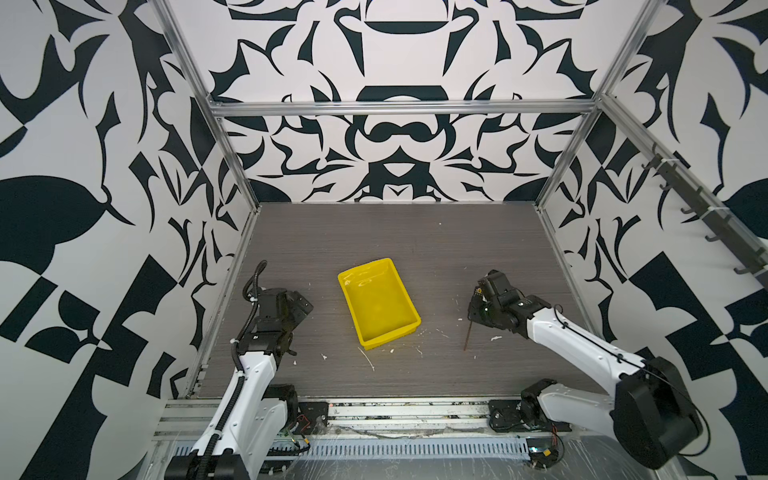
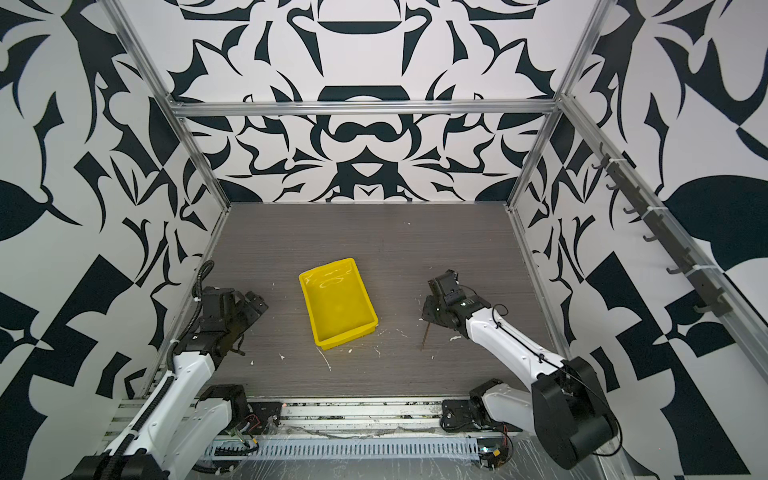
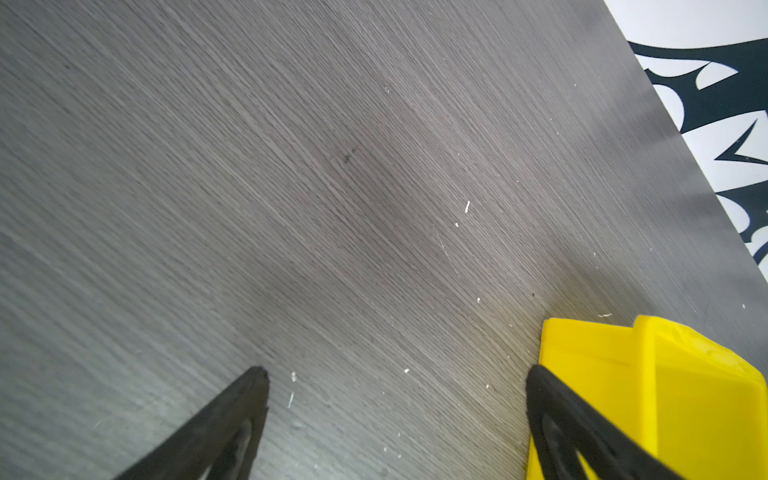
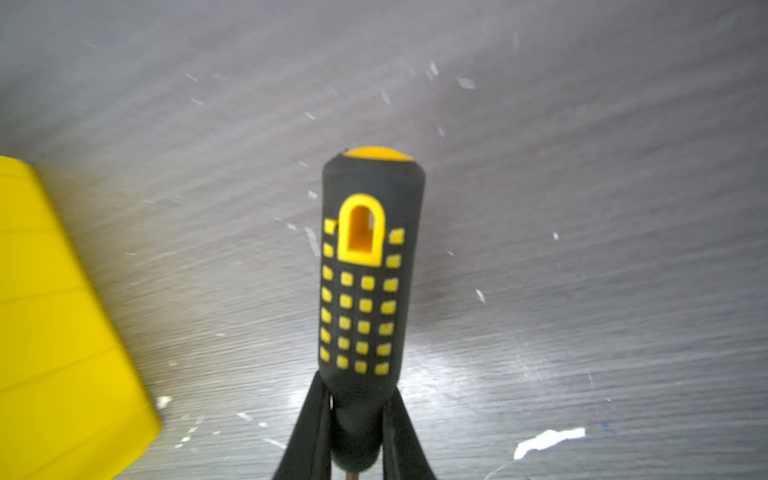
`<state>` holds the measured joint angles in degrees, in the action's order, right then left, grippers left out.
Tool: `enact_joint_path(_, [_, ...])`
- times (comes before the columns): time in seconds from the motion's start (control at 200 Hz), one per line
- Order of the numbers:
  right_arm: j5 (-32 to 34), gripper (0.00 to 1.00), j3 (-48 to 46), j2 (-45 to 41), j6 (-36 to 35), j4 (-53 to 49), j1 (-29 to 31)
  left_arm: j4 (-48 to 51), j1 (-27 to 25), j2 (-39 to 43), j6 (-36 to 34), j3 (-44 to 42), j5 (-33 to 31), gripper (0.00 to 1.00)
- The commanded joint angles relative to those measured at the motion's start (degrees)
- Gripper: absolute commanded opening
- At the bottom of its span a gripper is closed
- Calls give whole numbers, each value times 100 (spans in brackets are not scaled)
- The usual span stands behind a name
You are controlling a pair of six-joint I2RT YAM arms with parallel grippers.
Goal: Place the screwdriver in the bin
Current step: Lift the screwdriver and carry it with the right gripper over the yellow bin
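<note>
Clamping the screwdriver (image 4: 365, 291) at the narrow neck of its black, yellow-dotted handle with the right gripper (image 4: 357, 407), butt ahead of the fingertips, shaft trailing behind. Outside the bin (image 1: 365, 267), apart from that hand, on its side away from the left gripper (image 3: 397, 372). Holding that one spread wide, bin corner just beside one fingertip.

Bare table (image 1: 444, 299) lies between the right gripper (image 1: 474, 311) and the bin (image 1: 390, 337), whose open top stands clear. The screwdriver (image 1: 467, 336) juts out of that gripper. The left gripper (image 1: 305, 307) stands near the bin's other long wall.
</note>
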<state>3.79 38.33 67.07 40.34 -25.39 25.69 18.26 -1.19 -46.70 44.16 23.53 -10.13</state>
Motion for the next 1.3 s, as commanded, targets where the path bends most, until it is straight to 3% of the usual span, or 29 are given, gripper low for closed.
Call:
enact_joint_path(0.0, [475,0,631,-24,-61,-237,328,56,9,-32,101,141,-24,99])
enact_joint_path(0.22, [880,0,2344,1044,-169,-450,1366,74,9,-41,101,144,-8,99])
enact_joint_path(0.46, [892,0,3861,2473,-155,-458,2225,-12,14,-108,101,125,33,99])
enact_joint_path(0.695, [344,0,4584,3596,-51,-353,2517,42,13,-406,84,257,139,99])
enact_joint_path(0.97, [-11,0,4693,4350,-35,-498,2538,26,14,-309,75,214,134,99])
enact_joint_path(1.105, [309,0,4691,4562,-25,-632,2544,10,14,-253,84,187,126,99])
enact_joint_path(1.295, [1609,1,5044,4880,413,-1524,2497,28,8,-261,82,202,119,99])
